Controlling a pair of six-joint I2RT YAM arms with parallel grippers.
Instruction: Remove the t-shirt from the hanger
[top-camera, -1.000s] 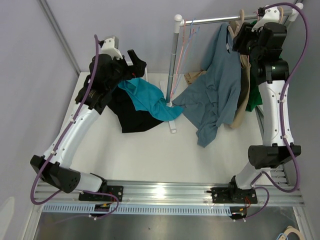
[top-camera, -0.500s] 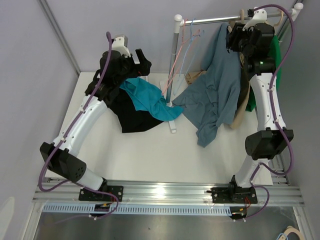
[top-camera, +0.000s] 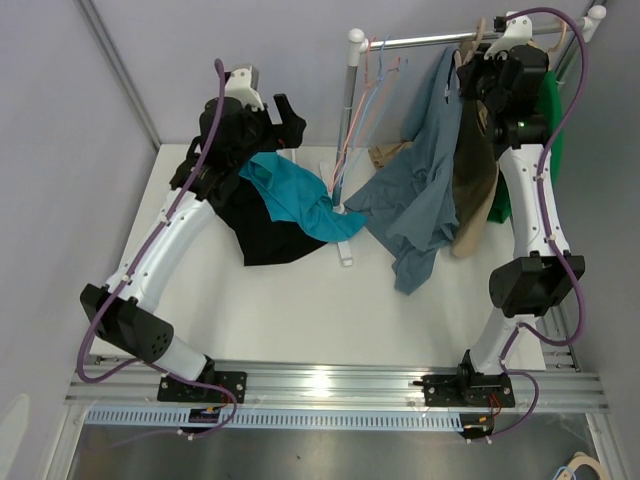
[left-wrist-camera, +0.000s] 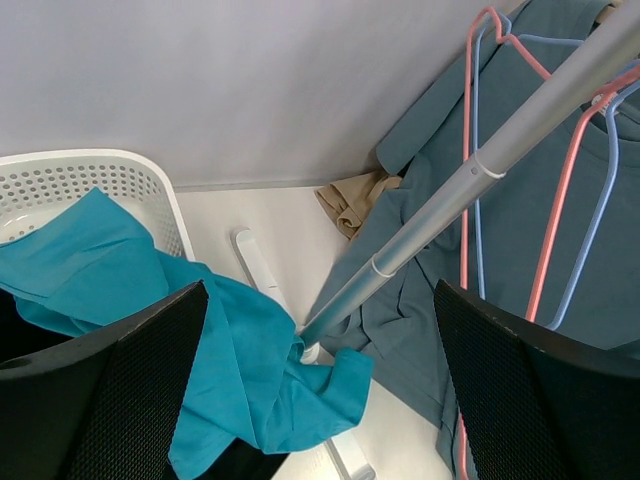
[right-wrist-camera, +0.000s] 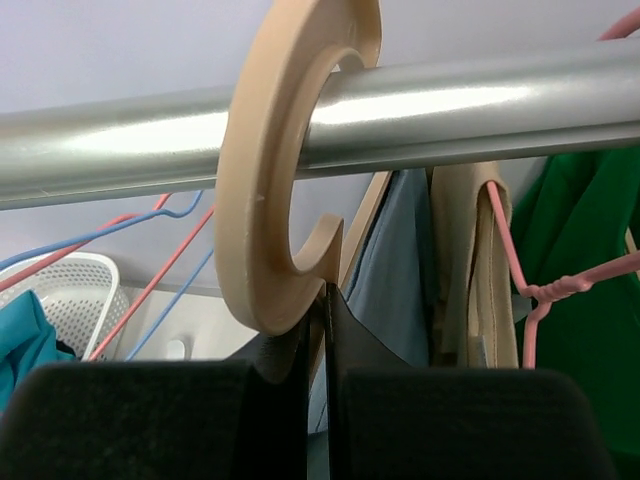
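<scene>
Hanging hanger (right-wrist-camera: 255, 200), just above closed fingers (right-wrist-camera: 150, 420)

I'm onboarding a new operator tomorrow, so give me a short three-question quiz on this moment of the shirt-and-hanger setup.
1. True or false: the left hand grips the teal shirt.
2. The hook of the wooden hanger sits on: A the metal rail, B a wall hook, C a drawer knob.
3. Fill in: the right hand has its jaws ____.
Key: 1 false, the left hand is open with the teal shirt below it; 2 A; 3 shut.
</scene>
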